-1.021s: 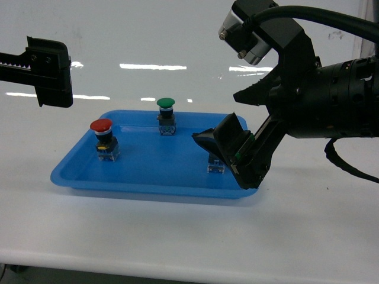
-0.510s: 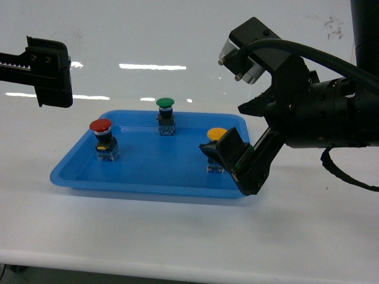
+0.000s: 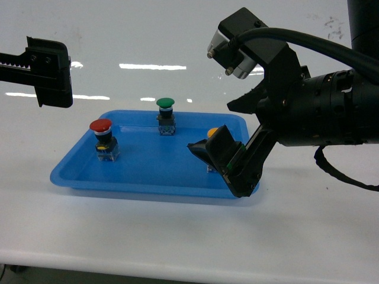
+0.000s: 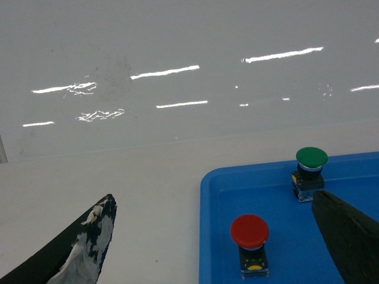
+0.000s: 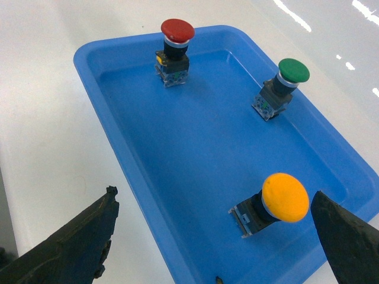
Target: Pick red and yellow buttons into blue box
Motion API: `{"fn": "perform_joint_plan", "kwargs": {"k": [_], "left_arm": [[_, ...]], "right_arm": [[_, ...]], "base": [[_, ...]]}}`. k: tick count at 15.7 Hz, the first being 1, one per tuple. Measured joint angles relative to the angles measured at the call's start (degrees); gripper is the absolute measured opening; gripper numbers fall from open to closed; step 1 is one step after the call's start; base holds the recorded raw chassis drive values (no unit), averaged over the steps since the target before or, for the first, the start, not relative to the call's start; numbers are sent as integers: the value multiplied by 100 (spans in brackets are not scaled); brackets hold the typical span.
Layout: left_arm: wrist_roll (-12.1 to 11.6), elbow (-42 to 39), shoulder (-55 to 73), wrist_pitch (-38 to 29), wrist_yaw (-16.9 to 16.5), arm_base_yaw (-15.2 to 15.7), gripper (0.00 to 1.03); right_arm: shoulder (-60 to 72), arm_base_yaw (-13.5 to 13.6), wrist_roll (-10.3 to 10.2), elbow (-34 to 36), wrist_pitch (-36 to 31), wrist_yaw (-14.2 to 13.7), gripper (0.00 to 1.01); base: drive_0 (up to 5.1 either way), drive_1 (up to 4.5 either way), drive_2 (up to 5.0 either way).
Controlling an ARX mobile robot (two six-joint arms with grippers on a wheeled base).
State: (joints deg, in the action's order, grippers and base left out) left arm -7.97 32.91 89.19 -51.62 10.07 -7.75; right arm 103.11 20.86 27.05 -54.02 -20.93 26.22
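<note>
A flat blue tray (image 3: 148,171) sits on the white counter (image 3: 177,236). Three buttons stand inside it. The red button (image 3: 102,139) is near the tray's left end. The green button (image 3: 166,115) is by the tray's far rim, and it is not one to pick. The yellow button (image 5: 278,201) is near the tray's right end. From the head camera it is mostly hidden behind the right claw (image 3: 228,157).

The right claw hangs well above the yellow button and on the head camera's side of it, with its two fingers spread wide. It is not holding anything. From the right wrist camera, the yellow button sits between the two dark finger tips, closer to the right one.

The left claw (image 3: 50,71) is high up, well to the left of the tray. Its fingers are spread too, and it holds nothing.

The big blue box is not in any picture, so I cannot tell where it is.

I think the job has just begun, since both buttons are in the tray. The step now looks like getting the yellow button. Next, the right claw needs to go down around the yellow button's black body and squeeze. The cap is round and smooth, so it might slip.
</note>
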Motion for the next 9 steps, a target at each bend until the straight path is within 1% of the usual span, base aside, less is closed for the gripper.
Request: {"fn": "perform_joint_plan", "kwargs": {"k": [2,3,5,8,9], "left_arm": [[2,0,0,-4,0,0,98],[0,0,0,-2,0,0,98],[0,0,0,-2,0,0,98],[0,0,0,0,-2,0,98],[0,0,0,-4,0,0,98]], "right_arm": [[348,-111,11,-57,-72,-2,98],[782,-221,160,-407,74,-17,98],[920,-219,282,-654,184,2,98],[1176,-251,411,-798,179,-26,98],[1235,-273,420,-850,160,-57,98]], "base": [[0,0,0],[0,0,0],[0,0,0],[0,0,0],[0,0,0]]}}
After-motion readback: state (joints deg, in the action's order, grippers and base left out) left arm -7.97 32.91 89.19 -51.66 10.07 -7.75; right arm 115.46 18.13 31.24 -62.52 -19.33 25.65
